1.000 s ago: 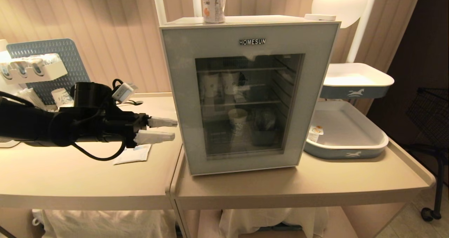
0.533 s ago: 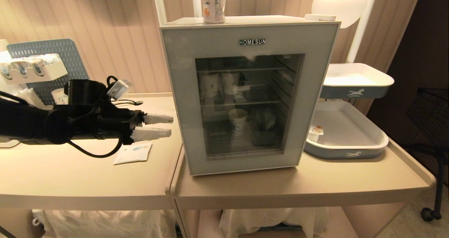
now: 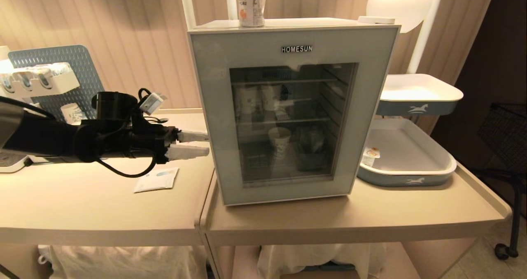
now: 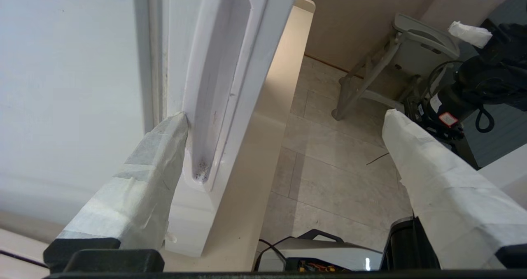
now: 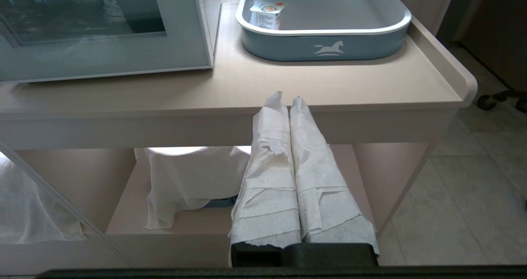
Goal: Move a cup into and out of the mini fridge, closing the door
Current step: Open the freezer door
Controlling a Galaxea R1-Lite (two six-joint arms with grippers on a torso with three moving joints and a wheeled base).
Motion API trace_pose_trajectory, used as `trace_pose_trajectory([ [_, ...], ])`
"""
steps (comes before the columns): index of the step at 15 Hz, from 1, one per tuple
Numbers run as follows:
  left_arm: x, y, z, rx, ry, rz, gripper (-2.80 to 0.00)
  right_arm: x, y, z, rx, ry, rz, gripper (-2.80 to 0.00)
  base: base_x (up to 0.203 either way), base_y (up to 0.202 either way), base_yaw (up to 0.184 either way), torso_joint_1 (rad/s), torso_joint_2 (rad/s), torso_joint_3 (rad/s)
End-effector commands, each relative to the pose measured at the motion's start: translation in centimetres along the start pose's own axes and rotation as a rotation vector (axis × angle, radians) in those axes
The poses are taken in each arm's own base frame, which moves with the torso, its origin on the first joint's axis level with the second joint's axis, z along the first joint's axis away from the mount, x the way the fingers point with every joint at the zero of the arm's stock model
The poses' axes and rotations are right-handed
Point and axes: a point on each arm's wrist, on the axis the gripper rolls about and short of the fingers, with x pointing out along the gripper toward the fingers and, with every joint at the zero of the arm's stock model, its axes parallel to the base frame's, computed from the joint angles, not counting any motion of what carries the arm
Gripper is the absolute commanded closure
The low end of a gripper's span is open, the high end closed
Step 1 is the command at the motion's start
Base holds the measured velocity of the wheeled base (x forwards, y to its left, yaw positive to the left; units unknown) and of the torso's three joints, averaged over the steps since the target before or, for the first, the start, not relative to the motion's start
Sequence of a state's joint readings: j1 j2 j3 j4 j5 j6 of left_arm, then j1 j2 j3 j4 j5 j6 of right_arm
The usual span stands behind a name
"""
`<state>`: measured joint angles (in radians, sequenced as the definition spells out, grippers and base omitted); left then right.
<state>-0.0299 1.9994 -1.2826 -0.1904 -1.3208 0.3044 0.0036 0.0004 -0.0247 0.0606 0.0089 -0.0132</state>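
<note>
**Jaws at the door, cup not moved yet**

Jaws of the left gripper [image 3: 199, 144] stood wide apart at 9 o'clock from the mini fridge [image 3: 292, 110], one fingertip [image 4: 175, 124] touching the handle groove [image 4: 216, 85]. The door [image 3: 206, 85] was shut. The cup [image 3: 250, 5] sat on top of the fridge, at 12 o'clock. Nothing looked done yet. The right gripper [image 5: 288, 100] hung clenched in front of the table [image 3: 362, 217].

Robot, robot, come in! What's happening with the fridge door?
Left gripper open at door edge, one fingertip by handle groove. Right gripper shut, parked. Door closed. Cup on top.
</note>
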Motion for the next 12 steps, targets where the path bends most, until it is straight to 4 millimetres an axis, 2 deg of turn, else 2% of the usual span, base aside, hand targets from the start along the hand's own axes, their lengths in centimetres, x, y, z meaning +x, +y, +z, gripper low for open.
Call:
trace_pose_trajectory([
  [1,0.7,0.2,-0.3,-0.008,0.002,-0.023,-2.80,0.0,0.0,0.0,-0.001,0.002,-0.001,0.00,0.000,0.000,0.000,0.000,0.00,0.000],
  [7,2.4,-0.5,0.3,-0.013,0.009,-0.068,-2.80,0.0,0.0,0.0,-0.001,0.002,0.000,0.00,0.000,0.000,0.000,0.000,0.00,0.000],
  [12,2.6,-1.5,0.2,-0.014,0.014,-0.085,-2.80,0.0,0.0,0.0,-0.001,0.002,-0.001,0.00,0.000,0.000,0.000,0.000,0.00,0.000],
])
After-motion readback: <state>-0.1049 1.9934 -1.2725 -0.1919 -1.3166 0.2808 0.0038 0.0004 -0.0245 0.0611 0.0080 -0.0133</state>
